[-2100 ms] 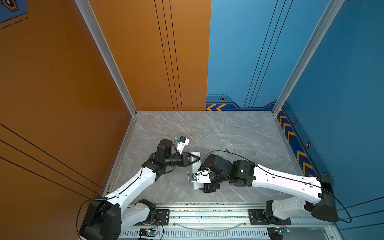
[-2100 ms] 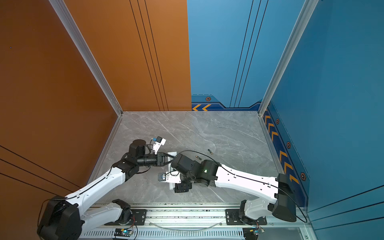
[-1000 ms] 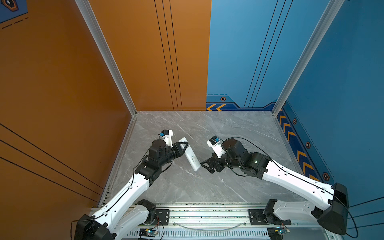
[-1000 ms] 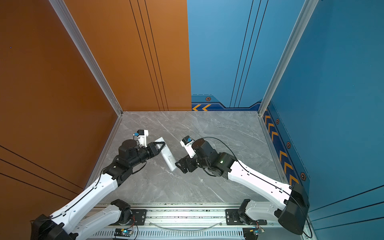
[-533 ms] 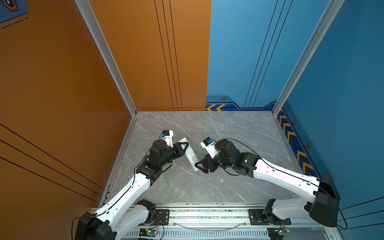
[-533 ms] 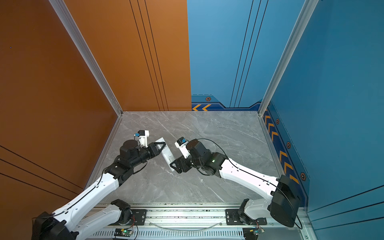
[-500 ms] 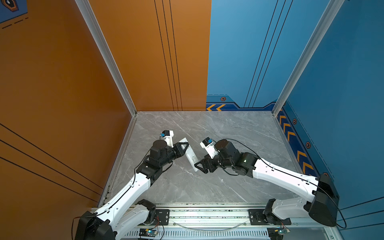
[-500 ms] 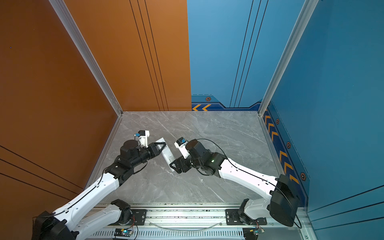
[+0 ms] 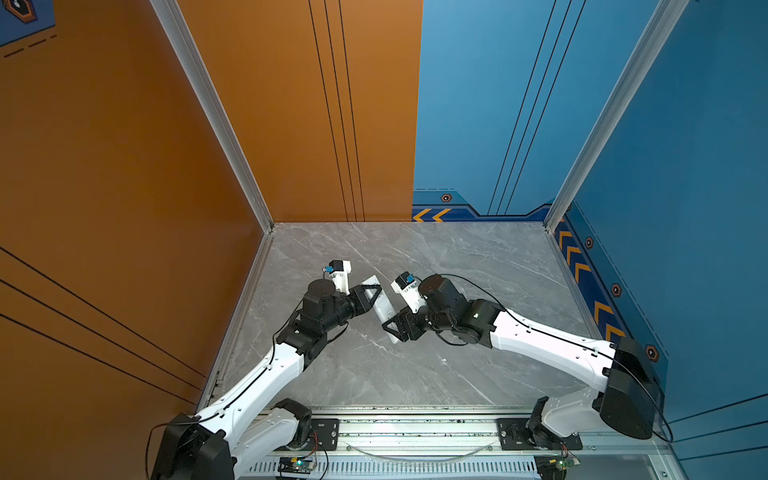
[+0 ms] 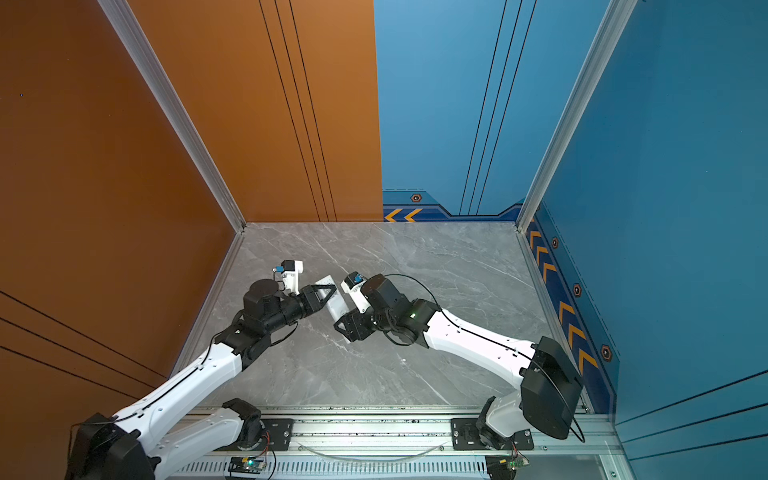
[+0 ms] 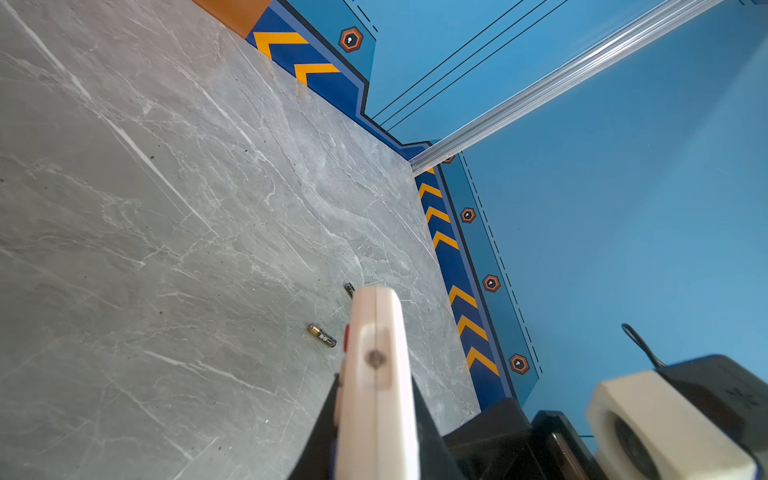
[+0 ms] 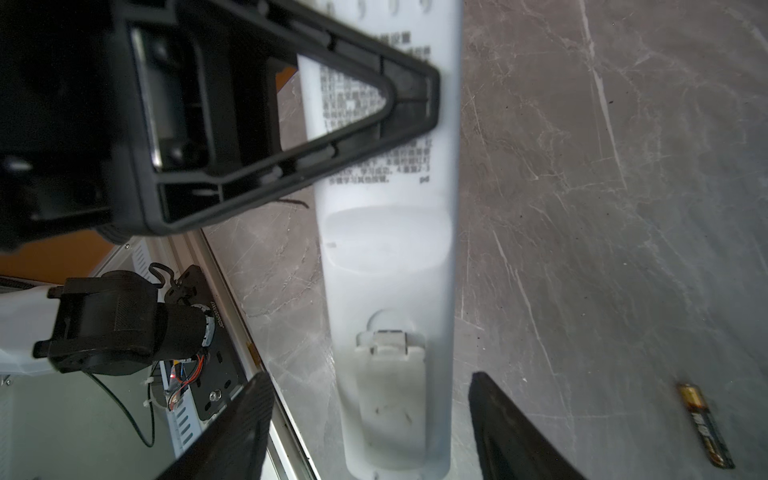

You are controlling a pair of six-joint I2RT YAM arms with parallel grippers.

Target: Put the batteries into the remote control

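Observation:
My left gripper (image 9: pixel 371 293) (image 10: pixel 327 293) (image 11: pixel 376 415) is shut on the remote control (image 9: pixel 383 306) (image 10: pixel 336 307) (image 11: pixel 376 395) and holds it above the table by its upper half, printed white back facing my right wrist camera. The remote control (image 12: pixel 390 249) shows its closed battery cover (image 12: pixel 392 399). My right gripper (image 9: pixel 395 329) (image 10: pixel 345 328) (image 12: pixel 368 380) is open, a finger on each side of the remote's lower end with gaps showing. Two batteries (image 11: pixel 322 335) (image 11: pixel 349 289) lie on the table, the second partly hidden behind the remote. One battery (image 12: pixel 705 430) lies beside my right gripper.
The grey marble table (image 9: pixel 415 374) is walled in orange on the left and blue at the back and right. A metal rail (image 9: pixel 415 428) with both arm bases runs along the front edge. The right arm covers the batteries in both top views.
My right gripper has moved to the remote's lower end and its jaws have narrowed around it. The left arm has moved and turned the remote.

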